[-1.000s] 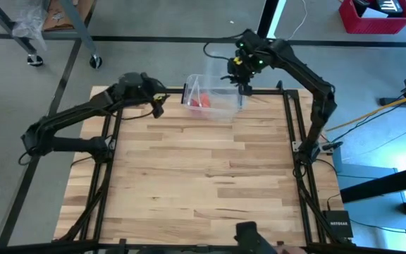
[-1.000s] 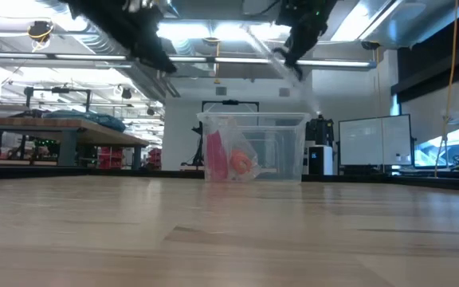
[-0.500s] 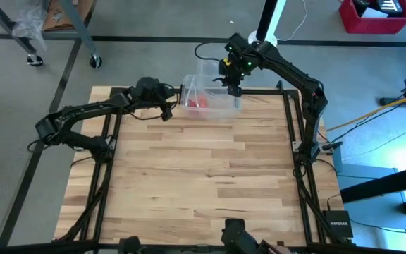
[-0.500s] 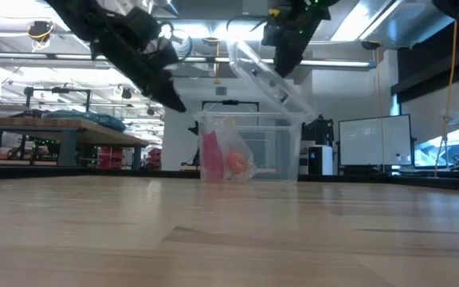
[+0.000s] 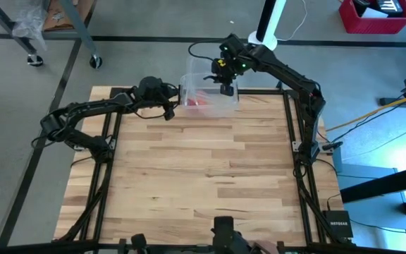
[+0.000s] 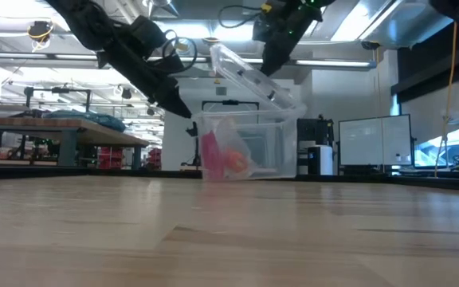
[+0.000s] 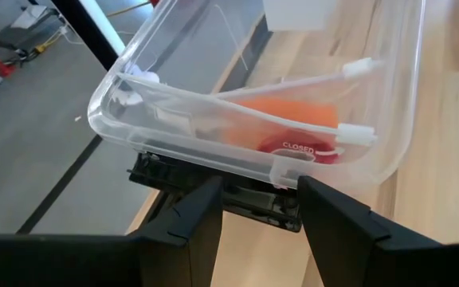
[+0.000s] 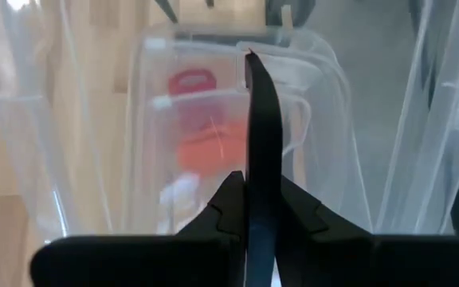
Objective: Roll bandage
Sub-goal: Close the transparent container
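A clear plastic box [image 6: 249,147] stands at the table's far edge. Inside it the red bandage [image 6: 211,155] stands on end beside an orange-red lump [image 6: 237,163]; from above it shows as a red patch [image 5: 197,101]. My right gripper [image 6: 271,62] is above the box, shut on its clear lid [image 6: 253,76]. My left gripper [image 7: 260,187] is open at the box's left end [image 5: 182,99], a finger on either side of the latch [image 7: 289,171]. Whether it touches the box cannot be told. My right gripper pinches the lid between its two shut fingers [image 8: 260,119], on the raised part of the lid [image 6: 249,70]. The fingers slant down at it from above. The lid is tilted: its left end is high, and its right end [image 6: 297,105] is down on the box's right rim.
Bare wooden tabletop [image 5: 203,176] stretches from the box to the near edge. A black frame [image 5: 291,120] runs along the table's sides. Beyond the table are a workbench [image 6: 54,127] and monitors [image 6: 373,139].
My left gripper has come down toward the table's right, up to the box's left end. My right gripper has gone toward the table's left and a little down with the lid. The lid now slants over the box, its right end on the rim.
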